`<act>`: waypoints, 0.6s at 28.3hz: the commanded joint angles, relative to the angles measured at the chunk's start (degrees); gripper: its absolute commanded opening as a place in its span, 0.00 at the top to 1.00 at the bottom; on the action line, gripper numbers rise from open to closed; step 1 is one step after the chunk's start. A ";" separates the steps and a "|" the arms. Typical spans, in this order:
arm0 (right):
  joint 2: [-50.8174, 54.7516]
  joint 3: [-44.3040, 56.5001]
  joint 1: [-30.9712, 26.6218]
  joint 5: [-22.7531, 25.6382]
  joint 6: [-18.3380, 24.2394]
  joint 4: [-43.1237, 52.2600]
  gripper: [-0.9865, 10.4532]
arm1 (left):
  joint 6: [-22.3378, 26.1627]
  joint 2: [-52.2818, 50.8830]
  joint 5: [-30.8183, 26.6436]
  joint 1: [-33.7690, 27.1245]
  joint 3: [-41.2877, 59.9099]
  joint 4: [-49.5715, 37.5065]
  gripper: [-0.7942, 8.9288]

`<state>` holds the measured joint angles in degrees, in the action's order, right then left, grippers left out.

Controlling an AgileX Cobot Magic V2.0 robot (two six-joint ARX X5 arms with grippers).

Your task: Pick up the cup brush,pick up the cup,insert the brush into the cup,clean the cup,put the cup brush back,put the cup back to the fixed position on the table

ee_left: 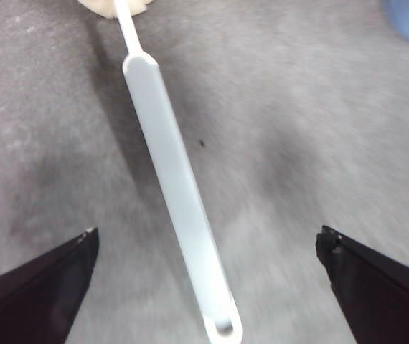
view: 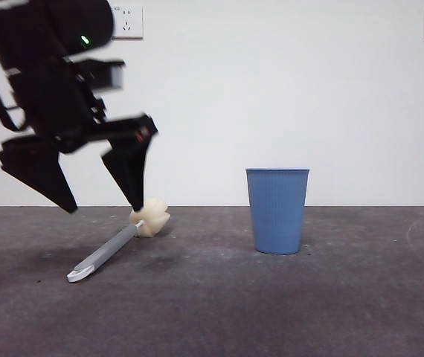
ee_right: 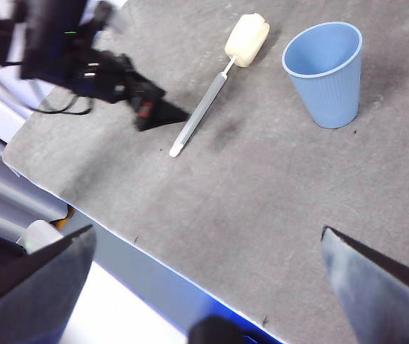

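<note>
My left tool point(view: 102, 207) hangs over the left part of the bench point(view: 212, 312), its two black jaws spread wide and holding nothing. From my left wrist the jaws stand far apart on either side of the cup brush point(ee_left: 179, 208), with bare bench showing between each jaw and the handle, so I am above the brush and not touching it. In the front view one jaw tip comes down close by the sponge head, though I cannot tell whether it touches it.

The cup brush point(view: 115, 249) lies flat on the bench, slanting: its cream sponge head is the farther end, toward the right, and its grey handle runs nearer and to the left, ending in the white looped tip.

The cup point(view: 277, 210) stands upright on the bench, mouth up, to the right of the brush and well apart from it.

My right tool point(ee_right: 204, 287) is raised high above the near right side of the bench, jaws wide and empty, looking down on the cup point(ee_right: 326, 72), the brush point(ee_right: 212, 100) and the left tool point(ee_right: 151, 111).
</note>
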<state>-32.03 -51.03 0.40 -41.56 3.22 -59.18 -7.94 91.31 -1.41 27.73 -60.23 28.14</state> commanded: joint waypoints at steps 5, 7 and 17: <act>0.04 -0.15 0.15 0.15 -0.33 0.09 0.37 | -3.63 7.58 -1.51 0.17 -1.05 -0.70 0.37; 0.04 -0.15 0.15 0.15 -0.31 0.11 0.37 | -4.44 8.07 -1.57 0.17 -1.05 -0.70 0.40; 0.04 -0.15 1.05 0.24 -0.33 0.09 0.37 | -6.23 9.92 -1.57 0.48 -1.05 -0.02 0.57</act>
<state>-32.03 -51.03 1.32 -41.34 3.22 -59.20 -13.45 100.79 -2.87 27.99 -61.49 28.21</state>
